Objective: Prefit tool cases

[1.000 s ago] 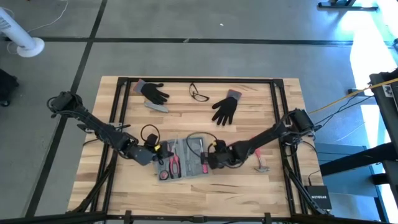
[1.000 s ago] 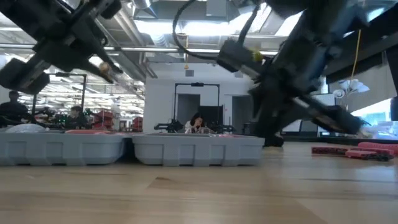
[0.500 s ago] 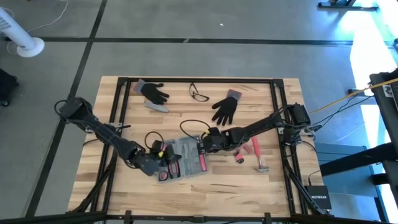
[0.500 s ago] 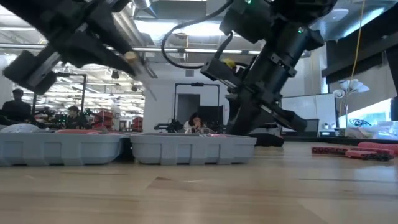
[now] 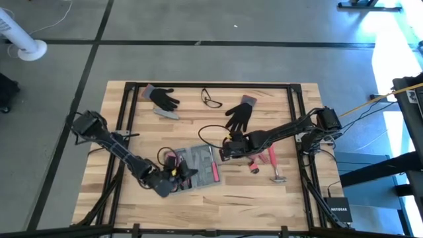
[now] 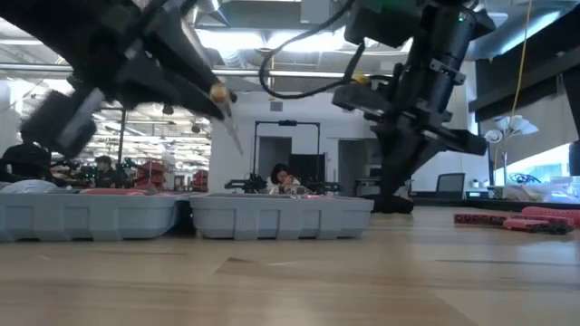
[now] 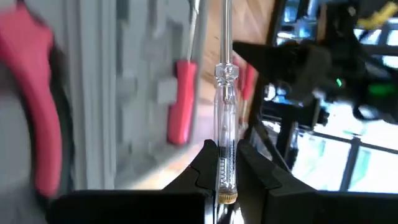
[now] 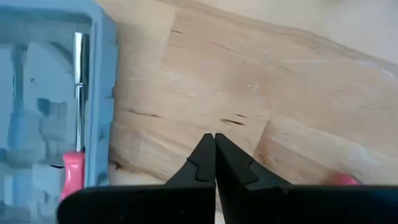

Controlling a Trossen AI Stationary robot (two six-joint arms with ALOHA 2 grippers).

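Loading tool case (image 5: 198, 166), open at front-centre of table (image 5: 277, 192). Left gripper (image 7: 225, 163) pinches clear-handled screwdriver (image 7: 225, 124) above case's near-left part. Right gripper (image 8: 214, 163) closed, empty, over bare wood beside case. Next, likely: align shaft with matching recess, lower, release.

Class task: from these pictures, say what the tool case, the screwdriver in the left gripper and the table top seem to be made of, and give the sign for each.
Tool case: apparently matt blue-grey plastic, given its moulded recesses and rounded corners.
Screwdriver in the left gripper: clear, glossy handle, probably plastic, with a spring visible inside; shiny shaft, likely steel.
Table top: pale wood, with visible grain and plank seams.
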